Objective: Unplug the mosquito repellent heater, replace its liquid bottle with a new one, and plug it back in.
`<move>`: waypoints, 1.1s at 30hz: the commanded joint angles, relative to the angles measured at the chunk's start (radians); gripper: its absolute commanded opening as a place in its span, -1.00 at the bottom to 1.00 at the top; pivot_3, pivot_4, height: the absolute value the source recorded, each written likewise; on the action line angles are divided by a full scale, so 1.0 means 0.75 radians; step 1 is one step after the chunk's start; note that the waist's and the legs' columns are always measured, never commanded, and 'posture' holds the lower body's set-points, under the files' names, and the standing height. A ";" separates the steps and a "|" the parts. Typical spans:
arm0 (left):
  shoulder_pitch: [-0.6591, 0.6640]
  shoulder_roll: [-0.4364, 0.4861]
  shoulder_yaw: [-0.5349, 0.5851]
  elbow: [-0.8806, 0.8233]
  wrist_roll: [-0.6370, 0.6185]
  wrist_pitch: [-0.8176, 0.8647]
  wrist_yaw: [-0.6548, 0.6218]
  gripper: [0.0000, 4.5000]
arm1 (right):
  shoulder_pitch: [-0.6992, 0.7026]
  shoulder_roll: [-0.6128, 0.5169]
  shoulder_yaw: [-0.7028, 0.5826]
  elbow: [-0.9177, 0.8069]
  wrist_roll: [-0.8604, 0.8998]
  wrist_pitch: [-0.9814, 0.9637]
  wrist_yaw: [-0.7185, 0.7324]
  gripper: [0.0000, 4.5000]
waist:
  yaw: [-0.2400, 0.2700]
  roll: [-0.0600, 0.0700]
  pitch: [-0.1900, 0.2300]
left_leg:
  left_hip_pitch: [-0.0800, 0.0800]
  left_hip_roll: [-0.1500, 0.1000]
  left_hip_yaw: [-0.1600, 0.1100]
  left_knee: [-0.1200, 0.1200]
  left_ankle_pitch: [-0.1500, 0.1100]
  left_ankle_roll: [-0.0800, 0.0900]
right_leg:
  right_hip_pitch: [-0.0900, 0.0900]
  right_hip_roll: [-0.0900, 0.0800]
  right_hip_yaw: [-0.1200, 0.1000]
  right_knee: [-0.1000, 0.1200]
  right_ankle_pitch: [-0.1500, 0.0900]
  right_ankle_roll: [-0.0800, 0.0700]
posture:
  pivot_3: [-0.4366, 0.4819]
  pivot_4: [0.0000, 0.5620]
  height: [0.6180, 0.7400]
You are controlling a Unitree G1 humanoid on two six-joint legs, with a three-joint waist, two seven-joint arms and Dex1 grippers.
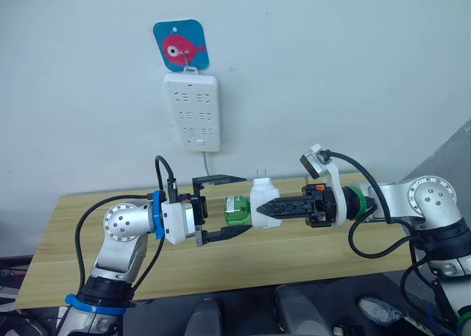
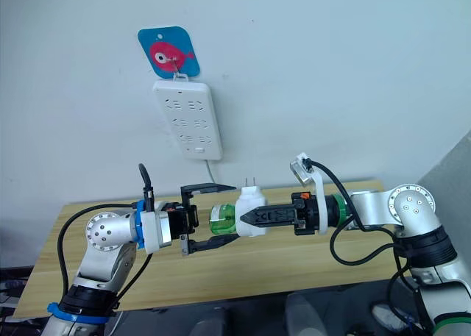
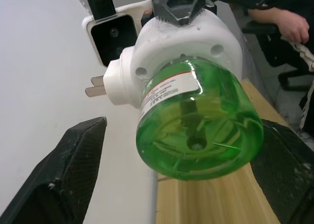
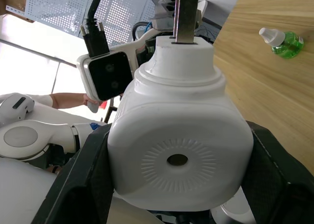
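Observation:
My right gripper point(image 1: 265, 208) is shut on the mosquito repellent heater point(image 1: 263, 195), a white rounded unit held in the air above the table with its two prongs point(image 1: 260, 173) pointing up. A green liquid bottle point(image 1: 237, 209) sticks out of the heater toward my left gripper point(image 1: 246, 204). That gripper is open, one black finger point(image 3: 68, 170) on each side of the bottle point(image 3: 201, 126) with gaps showing. In the right wrist view a second green bottle with a white cap point(image 4: 280, 39) lies on the wooden table point(image 4: 265, 87).
A long white power strip point(image 1: 191, 109) hangs on the wall under a blue fish hook point(image 1: 181, 45), its cable dropping behind the table point(image 1: 294, 259). A person's hand point(image 3: 289, 25) shows beyond the table's edge.

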 commanded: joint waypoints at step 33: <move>0.044 0.375 -0.166 -0.183 -0.320 0.531 0.052 0.00 | -0.040 -0.056 -0.070 -0.083 -0.045 -0.018 0.040 0.34 | -0.029 0.000 -0.001 | 0.000 0.000 -0.002 0.001 0.000 0.000 | 0.000 0.000 -0.002 0.001 0.000 0.000 | -0.35 -0.59 0.80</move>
